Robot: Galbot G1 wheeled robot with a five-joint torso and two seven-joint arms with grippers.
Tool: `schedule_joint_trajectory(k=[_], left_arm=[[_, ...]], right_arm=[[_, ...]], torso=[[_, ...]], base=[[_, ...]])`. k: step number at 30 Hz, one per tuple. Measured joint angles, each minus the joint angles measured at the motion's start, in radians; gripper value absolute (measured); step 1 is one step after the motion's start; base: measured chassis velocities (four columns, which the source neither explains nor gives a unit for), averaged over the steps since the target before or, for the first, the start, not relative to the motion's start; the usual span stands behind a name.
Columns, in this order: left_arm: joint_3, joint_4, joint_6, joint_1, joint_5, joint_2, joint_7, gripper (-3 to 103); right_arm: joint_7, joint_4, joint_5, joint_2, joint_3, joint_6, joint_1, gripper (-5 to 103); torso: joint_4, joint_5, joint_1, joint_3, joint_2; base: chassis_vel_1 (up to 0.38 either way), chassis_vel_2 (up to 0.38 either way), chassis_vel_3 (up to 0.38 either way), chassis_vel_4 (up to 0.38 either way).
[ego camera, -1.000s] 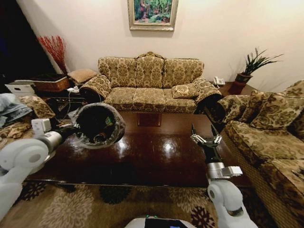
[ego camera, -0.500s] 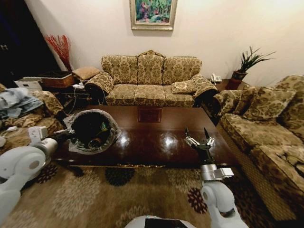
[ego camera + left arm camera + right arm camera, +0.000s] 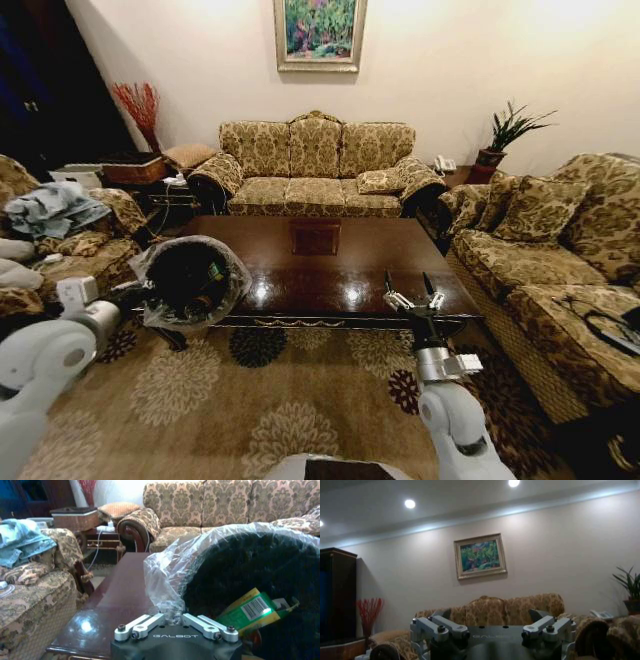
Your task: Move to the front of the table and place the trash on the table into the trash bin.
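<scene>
Your left gripper (image 3: 175, 624) is pinched tight on the rim of the trash bin (image 3: 190, 278) through its clear bag, holding the bin tipped on its side in the air, just off the near left corner of the table (image 3: 330, 265). Inside the bin you can see the trash: a green and yellow carton with a barcode (image 3: 252, 609) lies against the black wall. Your right gripper (image 3: 410, 288) points upward over the table's near right edge with its fingers spread apart, nothing between them.
</scene>
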Motion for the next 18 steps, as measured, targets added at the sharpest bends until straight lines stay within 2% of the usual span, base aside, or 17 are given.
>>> schedule_joint_trajectory(k=[5,10,13,17,18], left_arm=[[0.001,0.009,-0.002,0.003,0.013,-0.015,0.0,0],[-0.011,0.011,-0.002,-0.004,0.003,-0.046,-0.008,0],[-0.029,0.006,-0.004,-0.004,0.005,-0.085,-0.013,0],[-0.086,-0.016,-0.01,0.032,0.031,-0.176,-0.008,0],[-0.086,-0.016,-0.01,0.032,0.031,-0.176,-0.008,0]], right_arm=[[0.0,-0.015,0.001,0.002,-0.003,0.001,0.009,100],[-0.002,-0.033,0.008,0.001,-0.002,0.005,0.018,100],[-0.002,-0.046,0.014,0.004,-0.001,0.006,0.026,100],[-0.001,-0.068,0.026,0.013,-0.011,0.021,0.038,100],[-0.001,-0.068,0.026,0.013,-0.011,0.021,0.038,100]], torso=[[0.0004,0.0004,-0.001,-0.001,0.0],[0.0007,0.0006,-0.002,-0.001,0.001],[0.0005,0.0009,-0.002,-0.001,0.001],[0.0006,0.0,-0.002,-0.001,0.001],[0.0006,0.0,-0.002,-0.001,0.001]], base=[[0.004,0.073,-0.018,-0.089],[0.127,0.083,-0.104,-0.072],[0.185,0.137,-0.199,-0.18],[0.223,0.246,-0.237,-0.249],[0.249,0.285,-0.257,-0.274]])
